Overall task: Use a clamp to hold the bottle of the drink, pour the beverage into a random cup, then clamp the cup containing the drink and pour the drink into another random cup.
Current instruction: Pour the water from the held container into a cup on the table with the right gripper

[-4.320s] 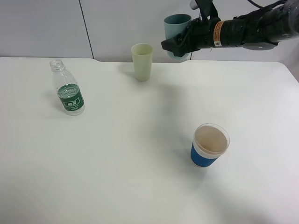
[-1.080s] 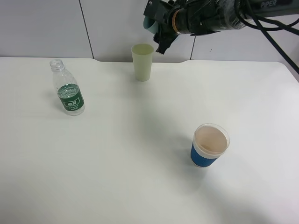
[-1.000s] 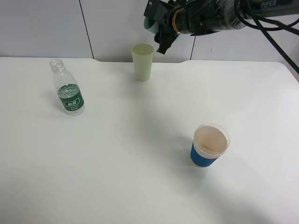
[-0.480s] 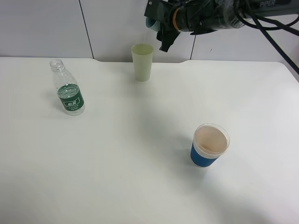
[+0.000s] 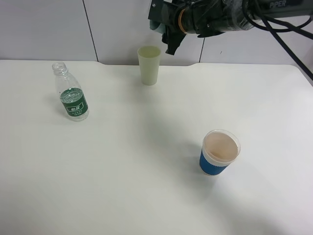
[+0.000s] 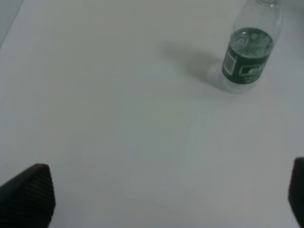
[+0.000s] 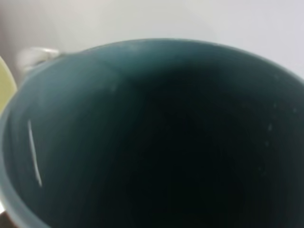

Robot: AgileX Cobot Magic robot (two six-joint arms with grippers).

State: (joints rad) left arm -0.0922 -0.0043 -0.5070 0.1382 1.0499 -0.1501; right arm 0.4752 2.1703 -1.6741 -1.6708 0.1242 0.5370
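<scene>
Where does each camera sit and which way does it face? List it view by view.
Exterior high: mounted high, looks down on the table, bottle, yellow-green tumbler, paper cup; right gripper holds the teal tumbler up at the back.
Left wrist: on the left arm, looks down at the bottle; fingertips of the open left gripper show.
Right wrist: looks straight into the teal tumbler; no robot part shows.
Shared: bottle, exterior and left wrist; teal tumbler, exterior and right wrist.

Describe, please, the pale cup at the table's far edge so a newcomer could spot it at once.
On the white table, look to the far edge, near the raised teal plastic tumbler. There a plain pale yellow-green plastic tumbler stands upright. Unlike the blue-sleeved paper cup in front, it has no sleeve.
</scene>
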